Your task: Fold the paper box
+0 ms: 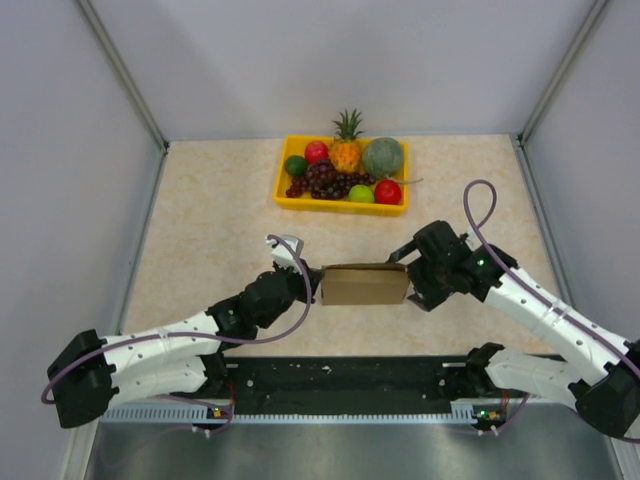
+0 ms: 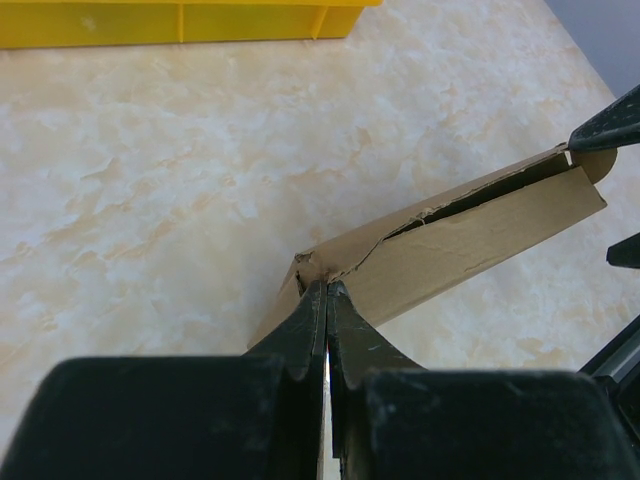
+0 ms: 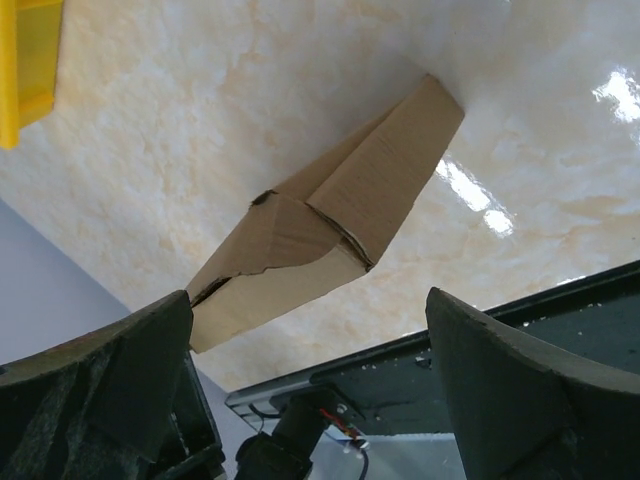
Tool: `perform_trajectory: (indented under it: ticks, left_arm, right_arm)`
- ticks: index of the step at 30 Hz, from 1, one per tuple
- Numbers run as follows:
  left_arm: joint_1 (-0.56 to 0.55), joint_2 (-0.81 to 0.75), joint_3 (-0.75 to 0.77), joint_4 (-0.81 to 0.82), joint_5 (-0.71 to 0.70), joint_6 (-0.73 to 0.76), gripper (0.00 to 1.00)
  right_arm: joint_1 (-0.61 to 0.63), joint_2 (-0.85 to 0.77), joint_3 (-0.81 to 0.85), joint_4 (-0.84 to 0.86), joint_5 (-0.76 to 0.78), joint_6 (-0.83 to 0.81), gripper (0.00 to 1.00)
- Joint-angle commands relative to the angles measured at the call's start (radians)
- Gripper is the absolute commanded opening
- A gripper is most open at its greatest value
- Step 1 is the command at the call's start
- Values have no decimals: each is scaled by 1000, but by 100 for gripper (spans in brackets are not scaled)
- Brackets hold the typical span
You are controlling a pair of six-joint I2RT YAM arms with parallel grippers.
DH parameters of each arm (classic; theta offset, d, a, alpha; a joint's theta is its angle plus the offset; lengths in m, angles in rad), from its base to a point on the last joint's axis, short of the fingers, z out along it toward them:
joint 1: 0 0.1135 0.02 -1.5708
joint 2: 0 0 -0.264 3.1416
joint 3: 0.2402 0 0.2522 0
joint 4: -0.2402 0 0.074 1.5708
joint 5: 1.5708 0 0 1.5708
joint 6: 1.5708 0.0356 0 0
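The paper box (image 1: 364, 284) is a small brown carton, folded flat-ish, held above the table between my two grippers. My left gripper (image 1: 313, 283) is shut on its left end. In the left wrist view the jaws (image 2: 328, 288) pinch a torn corner of the box (image 2: 470, 235), which stretches away to the right. My right gripper (image 1: 409, 281) is at the box's right end with its jaws wide open. In the right wrist view (image 3: 310, 350) the box (image 3: 330, 220) lies ahead of the jaws, its near end close to the left finger (image 3: 140, 370).
A yellow tray (image 1: 282, 186) with plastic fruit stands at the back of the table, its rim also in the left wrist view (image 2: 180, 22) and the right wrist view (image 3: 25, 60). A black rail (image 1: 340, 375) runs along the near edge.
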Motion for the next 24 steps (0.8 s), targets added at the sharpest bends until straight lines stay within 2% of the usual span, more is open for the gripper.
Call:
perform_trajectory:
  ticks: [1, 6, 11, 13, 20, 24]
  left_arm:
    - [-12, 36, -22, -224, 6, 21, 0]
    - [-19, 46, -19, -222, 3, 19, 0]
    - [-25, 46, -21, -221, 0, 19, 0]
    - [-26, 46, -21, -218, 1, 19, 0]
    - [-31, 52, -22, -215, 0, 24, 0]
    - [-35, 52, -19, -218, -2, 24, 0]
  right_arm:
    - [26, 16, -28, 42, -20, 119, 99]
    - [32, 45, -45, 111, -20, 153, 96]
    - [38, 34, -87, 142, -17, 209, 79]
    - [38, 28, -110, 157, -11, 220, 77]
    - [38, 7, -113, 192, 29, 209, 81]
    - [40, -8, -99, 208, 41, 202, 87]
